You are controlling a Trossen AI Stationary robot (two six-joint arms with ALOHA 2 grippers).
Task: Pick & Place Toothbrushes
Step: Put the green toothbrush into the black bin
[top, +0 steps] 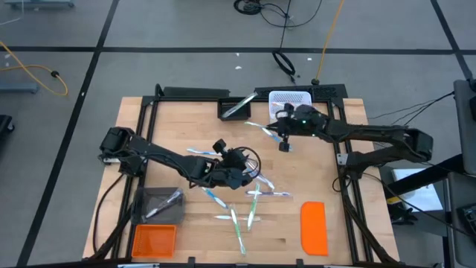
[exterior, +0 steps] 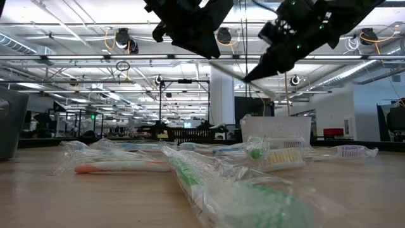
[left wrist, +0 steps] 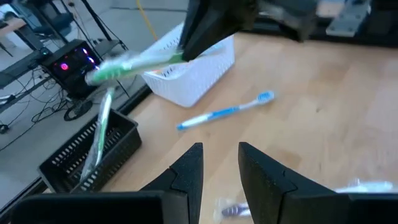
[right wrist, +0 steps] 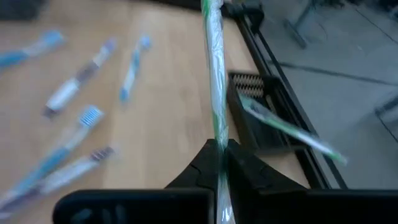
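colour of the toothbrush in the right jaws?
Green and white toothbrush, wrapped in clear plastic; shows best in the right wrist view.

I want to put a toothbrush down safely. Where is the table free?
Bare wood lies between the flat orange lid and the white slotted basket, along the right edge. The wrapped toothbrushes crowd the centre under the left gripper.

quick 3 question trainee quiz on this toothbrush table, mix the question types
1. True or false: the right pincer is shut on a green toothbrush.
2. Which bin already holds a leaning toothbrush? A) black basket B) white basket C) orange bin
3. Fill in: the left pincer hangs above the table, open and ____.

Key: 1 true; 2 A; 3 empty.
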